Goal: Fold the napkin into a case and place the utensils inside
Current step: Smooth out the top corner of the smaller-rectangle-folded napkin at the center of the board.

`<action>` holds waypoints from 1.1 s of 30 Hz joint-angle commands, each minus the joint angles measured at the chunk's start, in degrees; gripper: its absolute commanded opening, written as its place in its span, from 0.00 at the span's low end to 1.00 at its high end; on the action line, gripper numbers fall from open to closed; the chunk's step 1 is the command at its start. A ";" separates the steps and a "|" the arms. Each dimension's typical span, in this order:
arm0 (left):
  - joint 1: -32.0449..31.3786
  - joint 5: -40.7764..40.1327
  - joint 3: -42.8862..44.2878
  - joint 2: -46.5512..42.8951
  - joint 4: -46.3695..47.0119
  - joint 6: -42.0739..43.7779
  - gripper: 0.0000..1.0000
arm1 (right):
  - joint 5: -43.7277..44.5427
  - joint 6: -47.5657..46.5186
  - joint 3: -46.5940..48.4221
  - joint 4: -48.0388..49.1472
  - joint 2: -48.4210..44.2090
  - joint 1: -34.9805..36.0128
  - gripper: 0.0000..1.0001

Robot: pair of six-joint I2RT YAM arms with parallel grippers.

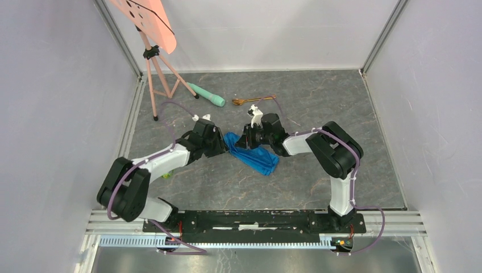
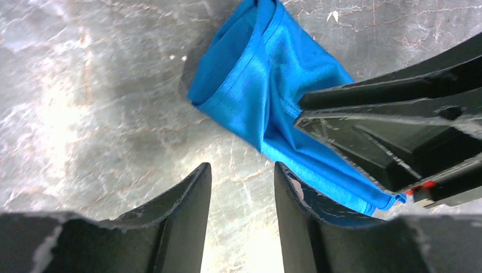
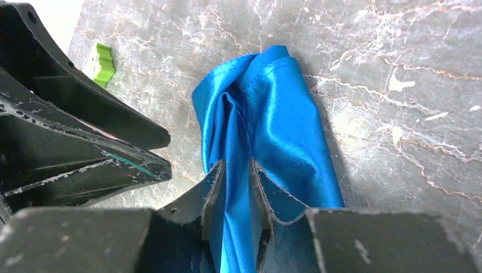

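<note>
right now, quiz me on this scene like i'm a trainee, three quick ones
1. True or false: the utensils already lie inside the napkin.
2. Pick one: the left hand is A) open with nothing between its fingers, B) shut on the napkin, C) holding the utensils.
3. Short answer: what does the right hand pinch?

Key: 1 false; 2 A; 3 the napkin.
</note>
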 commanded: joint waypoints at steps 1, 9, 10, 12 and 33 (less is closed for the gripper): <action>1.89 2.23 -3.53 -6.21 -2.42 -5.31 0.53 | 0.13 -2.11 -0.31 0.30 -4.59 0.01 0.27; 4.31 3.51 -3.00 0.03 -0.01 -7.24 0.40 | -0.14 -2.26 2.29 0.35 -0.31 0.65 0.20; 4.39 3.57 -2.36 1.88 0.47 -7.15 0.37 | -0.05 -2.25 2.73 0.36 0.34 0.90 0.19; 4.35 3.48 -1.32 4.83 1.88 -7.15 0.35 | -0.05 -2.25 3.89 0.39 1.90 1.72 0.16; 3.99 0.52 1.75 -1.11 -3.09 0.58 0.45 | 4.70 1.48 -2.42 3.94 -5.89 0.08 0.27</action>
